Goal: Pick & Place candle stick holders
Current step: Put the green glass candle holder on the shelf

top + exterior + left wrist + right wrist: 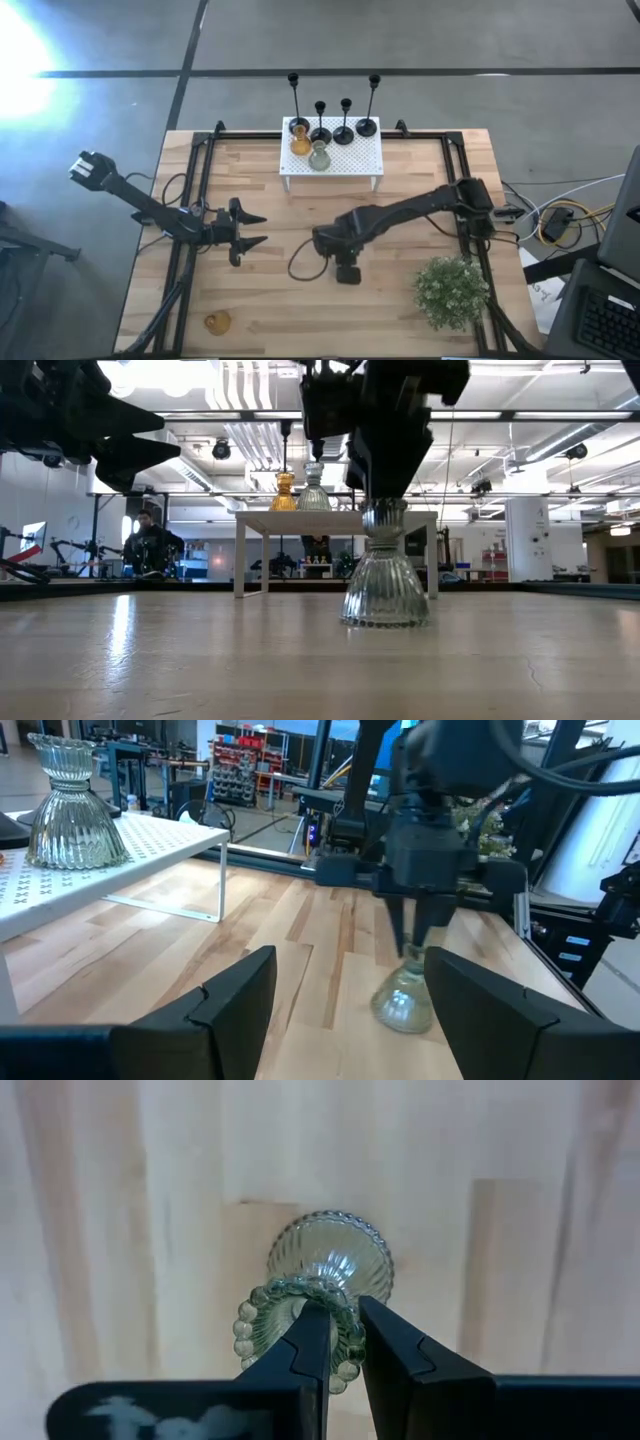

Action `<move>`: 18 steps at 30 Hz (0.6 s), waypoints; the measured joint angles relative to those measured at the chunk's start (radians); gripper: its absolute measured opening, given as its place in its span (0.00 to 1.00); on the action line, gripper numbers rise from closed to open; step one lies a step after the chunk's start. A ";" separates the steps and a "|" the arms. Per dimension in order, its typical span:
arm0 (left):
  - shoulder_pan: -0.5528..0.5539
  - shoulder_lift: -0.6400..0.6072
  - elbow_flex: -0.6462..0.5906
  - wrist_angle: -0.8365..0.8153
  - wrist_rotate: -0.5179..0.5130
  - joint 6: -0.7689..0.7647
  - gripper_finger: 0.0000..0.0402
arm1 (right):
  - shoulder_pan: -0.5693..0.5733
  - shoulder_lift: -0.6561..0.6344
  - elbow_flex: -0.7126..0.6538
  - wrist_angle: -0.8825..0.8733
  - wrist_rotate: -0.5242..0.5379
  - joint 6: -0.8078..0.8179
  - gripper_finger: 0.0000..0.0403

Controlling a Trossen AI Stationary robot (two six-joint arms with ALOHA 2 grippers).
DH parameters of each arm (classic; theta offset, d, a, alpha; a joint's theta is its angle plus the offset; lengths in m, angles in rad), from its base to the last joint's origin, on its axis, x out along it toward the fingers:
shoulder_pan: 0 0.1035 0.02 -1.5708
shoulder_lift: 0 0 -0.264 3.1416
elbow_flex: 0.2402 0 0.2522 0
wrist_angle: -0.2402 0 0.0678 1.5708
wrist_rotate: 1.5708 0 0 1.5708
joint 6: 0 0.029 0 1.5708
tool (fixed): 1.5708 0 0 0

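Note:
A pale green glass candle stick holder [385, 585] stands upright on its flared base on the table, mid-table. My right gripper [345, 1330] is above it, pointing down and shut on its top; in the high view the gripper [332, 243] hides it. My left gripper [250, 231] is open and empty to the left, its fingers [240, 995] pointing at that holder [403, 1003]. Four black holders [331, 122], an amber one [299, 141] and a second pale green one [319, 156] stand on the white rack [350, 160]. Another amber holder [217, 322] sits near the front left. My right gripper holds the pale green holder by the beaded rim of its cup [349, 1342]. One finger [308, 1342] is inside the cup and the other [392, 1348] outside, with the rim wall between them. The fingers come from above, pointing down. The holder stands upright with its base [385, 618] on the table.
A bushy green plant [451, 290] stands at the front right. The white rack stands at the table's far middle. Bare wood lies between the two grippers and along the front edge. A person [150, 545] sits in the room beyond the table.

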 joint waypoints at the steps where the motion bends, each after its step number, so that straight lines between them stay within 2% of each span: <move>1: 0.000 0.000 0.000 0.000 0.000 -0.002 0.65 | -0.011 0.000 0.000 0.000 0.001 -0.015 0.08; 14: 0.000 0.000 0.000 -0.020 0.000 -0.031 0.65 | -0.116 -0.004 -0.008 -0.024 0.013 -0.133 0.09; 18: 0.000 0.000 0.000 -0.021 0.000 -0.036 0.65 | -0.138 -0.048 -0.015 -0.060 -0.013 -0.155 0.07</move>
